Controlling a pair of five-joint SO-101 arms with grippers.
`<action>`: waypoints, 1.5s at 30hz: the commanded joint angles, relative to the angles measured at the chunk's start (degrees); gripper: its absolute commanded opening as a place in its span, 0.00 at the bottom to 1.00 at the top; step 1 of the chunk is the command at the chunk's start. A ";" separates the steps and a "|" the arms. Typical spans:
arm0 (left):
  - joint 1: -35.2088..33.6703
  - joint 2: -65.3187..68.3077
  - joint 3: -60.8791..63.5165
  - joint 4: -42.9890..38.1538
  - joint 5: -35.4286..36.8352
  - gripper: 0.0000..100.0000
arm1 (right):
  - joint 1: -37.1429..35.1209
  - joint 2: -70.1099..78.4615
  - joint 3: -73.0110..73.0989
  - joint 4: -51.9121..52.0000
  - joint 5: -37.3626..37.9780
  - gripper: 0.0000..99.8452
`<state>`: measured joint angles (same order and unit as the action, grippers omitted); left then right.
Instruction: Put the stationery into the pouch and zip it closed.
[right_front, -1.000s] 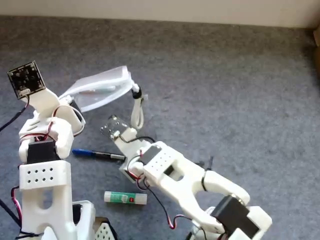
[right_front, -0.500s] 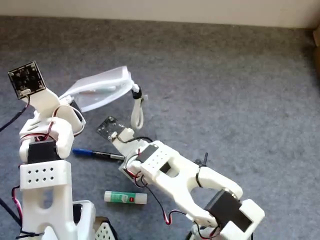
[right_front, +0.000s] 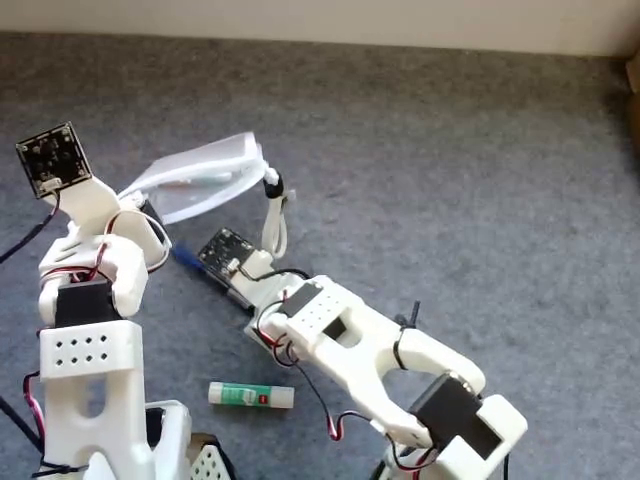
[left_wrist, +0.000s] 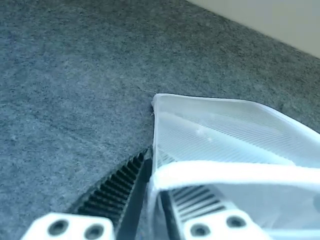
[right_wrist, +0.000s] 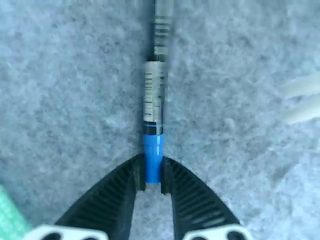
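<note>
A clear white pouch (right_front: 200, 180) lies open at the back left, its mouth edge pinched in my left gripper (left_wrist: 152, 172), which is shut on it. In the left wrist view the ribbed pouch (left_wrist: 225, 140) spreads away from the jaws. My right gripper (right_wrist: 153, 172) is shut on the blue end of a pen (right_wrist: 154, 100) over the grey carpet. From above, the pen's blue tip (right_front: 185, 258) pokes out from under the right wrist camera, just in front of the pouch. A glue stick (right_front: 250, 396) with a green label lies nearer the arm bases.
The pouch's white wrist strap (right_front: 275, 225) trails across the carpet beside the right arm's wrist. Grey carpet (right_front: 480, 170) stretches free to the right and back. A pale wall edge runs along the far side.
My right gripper has come down over the pen and shut on it. The pen has swung from lying flat in front of the left arm to pointing toward the pouch. The left arm has kept still.
</note>
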<state>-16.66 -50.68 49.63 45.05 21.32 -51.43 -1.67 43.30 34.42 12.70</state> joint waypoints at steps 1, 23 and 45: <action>-0.84 -0.66 -1.71 -1.05 0.44 0.01 | 1.54 -1.01 -1.80 -0.04 1.23 0.00; -0.92 -0.66 -1.63 -1.14 0.44 0.01 | 26.68 -37.14 14.90 31.25 18.90 0.00; -0.92 -0.66 -1.63 -1.23 0.44 0.01 | 29.67 -44.44 14.02 31.08 16.00 0.24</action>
<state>-16.66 -50.68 49.63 45.05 21.32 -17.76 -44.66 62.46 65.54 29.76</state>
